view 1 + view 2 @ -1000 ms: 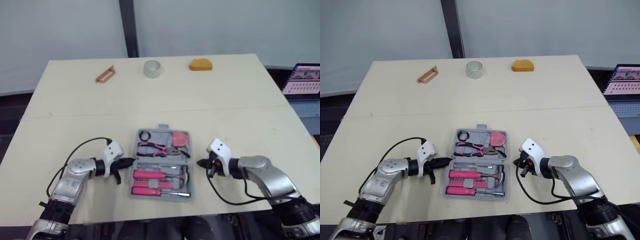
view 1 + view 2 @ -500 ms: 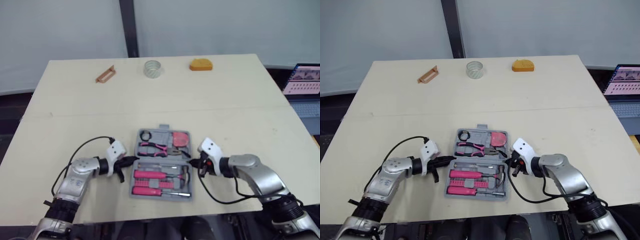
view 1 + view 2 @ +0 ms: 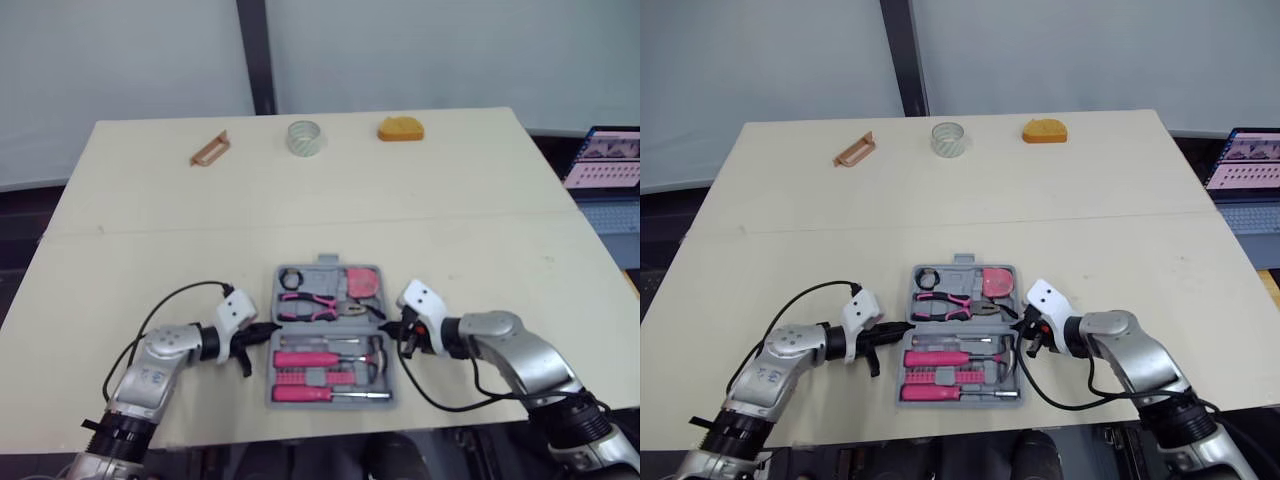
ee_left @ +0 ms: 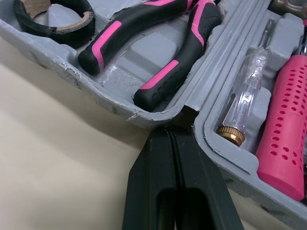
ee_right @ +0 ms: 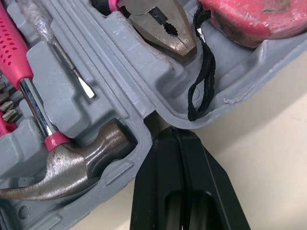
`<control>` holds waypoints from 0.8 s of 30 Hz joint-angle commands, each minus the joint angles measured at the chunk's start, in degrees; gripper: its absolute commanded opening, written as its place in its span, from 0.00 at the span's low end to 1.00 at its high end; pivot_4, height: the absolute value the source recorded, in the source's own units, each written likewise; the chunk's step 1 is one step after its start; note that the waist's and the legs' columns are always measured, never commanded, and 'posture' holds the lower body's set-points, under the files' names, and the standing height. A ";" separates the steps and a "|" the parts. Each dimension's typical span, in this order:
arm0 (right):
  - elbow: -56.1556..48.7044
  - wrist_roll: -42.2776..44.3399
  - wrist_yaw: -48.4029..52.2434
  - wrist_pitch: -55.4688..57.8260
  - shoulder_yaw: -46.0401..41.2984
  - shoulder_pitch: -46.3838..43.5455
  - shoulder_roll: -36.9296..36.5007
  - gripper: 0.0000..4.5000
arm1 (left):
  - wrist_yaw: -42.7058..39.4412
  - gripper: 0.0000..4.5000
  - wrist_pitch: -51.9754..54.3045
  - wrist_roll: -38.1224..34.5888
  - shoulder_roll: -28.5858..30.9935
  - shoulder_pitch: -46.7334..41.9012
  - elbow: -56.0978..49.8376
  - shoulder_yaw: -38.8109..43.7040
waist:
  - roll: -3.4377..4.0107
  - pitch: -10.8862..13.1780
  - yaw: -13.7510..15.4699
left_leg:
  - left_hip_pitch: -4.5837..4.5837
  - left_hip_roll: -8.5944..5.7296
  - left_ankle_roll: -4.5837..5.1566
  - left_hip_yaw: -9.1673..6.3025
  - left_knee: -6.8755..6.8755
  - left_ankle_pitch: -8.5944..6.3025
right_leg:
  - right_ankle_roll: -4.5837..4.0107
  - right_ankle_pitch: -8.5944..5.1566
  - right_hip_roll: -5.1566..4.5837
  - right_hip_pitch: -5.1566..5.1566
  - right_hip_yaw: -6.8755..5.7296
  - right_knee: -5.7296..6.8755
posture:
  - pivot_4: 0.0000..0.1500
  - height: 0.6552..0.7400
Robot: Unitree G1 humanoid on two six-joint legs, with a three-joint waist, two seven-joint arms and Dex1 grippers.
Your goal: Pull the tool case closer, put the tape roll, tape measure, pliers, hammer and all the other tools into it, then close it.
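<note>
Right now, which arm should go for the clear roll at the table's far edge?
Left, narrowly. The roll lies slightly left of the middle of the case, nearer the left end effector. The right end effector, at the other edge of the case, would have to reach across.

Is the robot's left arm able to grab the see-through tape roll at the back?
Probably not. The tape roll sits at the far edge of the table, while the left gripper is shut, tips against the tool case near the robot. Nothing blocks the way; it looks too far.
</note>
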 commanded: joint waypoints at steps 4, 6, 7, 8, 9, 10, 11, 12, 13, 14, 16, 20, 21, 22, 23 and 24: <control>-3.92 1.74 1.82 0.61 0.07 0.90 -0.40 0.00 | -0.10 0.01 1.91 -0.53 0.02 2.19 -4.73 -1.52 | 0.00 0.00 -0.05 | 0.00 0.00 0.00 0.00 -0.02 0.00 | 0.00 0.00 0.00 -0.01 0.00 -0.02 | 1.00 1.00; -4.70 2.01 1.97 1.14 0.08 1.36 -0.55 0.00 | -0.01 0.01 2.36 -0.62 0.14 2.82 -5.57 -1.40 | 0.00 0.00 -0.03 | 0.00 0.00 0.00 0.00 -0.02 0.00 | 0.00 0.00 0.00 -0.01 0.00 -0.01 | 1.00 1.00; -5.04 2.10 2.00 1.35 0.09 1.54 -0.57 0.00 | 0.00 0.01 2.51 -0.66 0.19 3.11 -5.92 -1.38 | 0.00 0.00 -0.03 | 0.00 0.00 0.00 0.00 -0.02 0.00 | 0.00 0.00 0.00 0.00 0.00 -0.01 | 1.00 1.00; -5.26 2.16 1.96 1.52 0.12 1.63 -0.53 0.00 | 0.05 0.01 2.65 -0.70 0.18 3.37 -6.22 -1.37 | 0.00 0.00 -0.04 | 0.00 0.00 0.00 0.00 -0.01 0.00 | 0.00 0.00 0.00 0.00 0.00 -0.01 | 1.00 1.00; -5.45 2.18 1.90 1.64 0.15 1.75 -0.47 0.00 | 0.15 0.01 2.85 -0.74 0.16 3.78 -6.69 -1.41 | 0.00 0.00 -0.04 | 0.00 0.00 0.00 0.00 -0.02 0.00 | 0.00 0.00 0.00 0.00 0.00 -0.01 | 1.00 1.00; -5.59 2.17 1.85 1.73 0.18 1.88 -0.43 0.00 | 0.23 0.01 2.99 -0.75 0.14 4.18 -7.14 -1.49 | 0.00 0.00 -0.03 | 0.00 0.00 0.00 0.00 -0.02 0.00 | 0.00 0.00 0.00 -0.01 0.00 -0.02 | 1.00 1.00; -5.71 2.17 1.81 1.87 0.20 1.97 -0.36 0.00 | 0.30 0.01 3.11 -0.73 0.14 4.54 -7.50 -1.55 | 0.00 0.00 -0.04 | 0.00 0.00 0.00 0.00 -0.02 0.00 | 0.00 0.00 0.00 -0.01 0.00 -0.02 | 1.00 1.00; -5.86 2.20 1.78 2.01 0.24 2.07 -0.30 0.00 | 0.32 0.01 3.17 -0.71 0.16 4.83 -7.75 -1.59 | 0.00 0.00 -0.04 | 0.00 0.00 0.00 0.00 -0.02 0.00 | 0.00 0.00 0.00 -0.01 0.00 -0.02 | 1.00 1.00; -6.03 2.26 1.77 2.15 0.27 2.17 -0.26 0.00 | 0.33 0.01 3.28 -0.72 0.18 5.07 -8.00 -1.64 | 0.00 0.00 -0.04 | 0.00 0.00 0.00 0.00 -0.02 0.00 | 0.00 0.00 0.00 0.00 0.00 -0.02 | 1.00 1.00; -6.16 2.30 1.74 2.24 0.30 2.27 -0.24 0.00 | 0.34 0.01 3.41 -0.72 0.21 5.30 -8.30 -1.69 | 0.00 0.00 -0.04 | 0.00 0.00 0.00 0.00 -0.02 0.00 | 0.00 0.00 0.00 0.00 0.00 -0.02 | 1.00 1.00; -6.35 2.36 1.72 2.33 0.30 2.45 -0.22 0.00 | 0.37 0.01 3.69 -0.74 0.24 5.69 -8.86 -1.74 | 0.00 0.00 -0.04 | 0.00 0.00 0.00 0.00 -0.02 0.00 | 0.00 0.00 0.00 0.00 0.00 -0.01 | 1.00 1.00; -6.99 2.49 1.62 2.78 0.44 2.98 0.02 0.00 | 0.33 0.01 4.25 -0.83 0.37 6.52 -9.85 -1.69 | 0.00 0.00 -0.03 | 0.00 0.00 0.00 0.00 -0.02 0.00 | 0.00 0.00 0.00 0.00 0.00 -0.01 | 1.00 1.00; -7.11 2.50 1.60 2.89 0.48 3.04 0.09 0.00 | 0.33 0.01 4.37 -0.86 0.39 6.70 -10.04 -1.67 | 0.00 0.00 -0.03 | 0.01 0.00 0.00 0.00 -0.02 0.00 | 0.00 0.00 0.00 0.00 0.00 -0.02 | 1.00 1.00; -7.18 2.51 1.58 3.01 0.49 3.06 0.16 0.00 | 0.31 0.01 4.44 -0.85 0.42 6.88 -10.24 -1.68 | 0.00 0.00 -0.04 | 0.01 0.00 0.00 0.00 -0.02 0.00 | 0.00 0.00 0.00 0.00 0.00 -0.02 | 1.00 1.00; -7.26 2.52 1.59 3.12 0.49 3.07 0.20 0.00 | 0.30 0.01 4.52 -0.84 0.43 7.00 -10.38 -1.67 | 0.00 0.00 -0.03 | 0.01 0.00 0.00 0.00 -0.02 0.00 | 0.00 0.00 0.00 0.00 0.00 -0.02 | 1.00 1.00; -7.35 2.53 1.61 3.23 0.46 3.11 0.21 0.00 | 0.30 0.01 4.62 -0.84 0.43 7.07 -10.46 -1.65 | 0.00 0.00 -0.03 | 0.01 0.00 0.00 0.00 -0.02 0.00 | 0.00 0.00 0.00 0.00 0.00 -0.02 | 1.00 1.00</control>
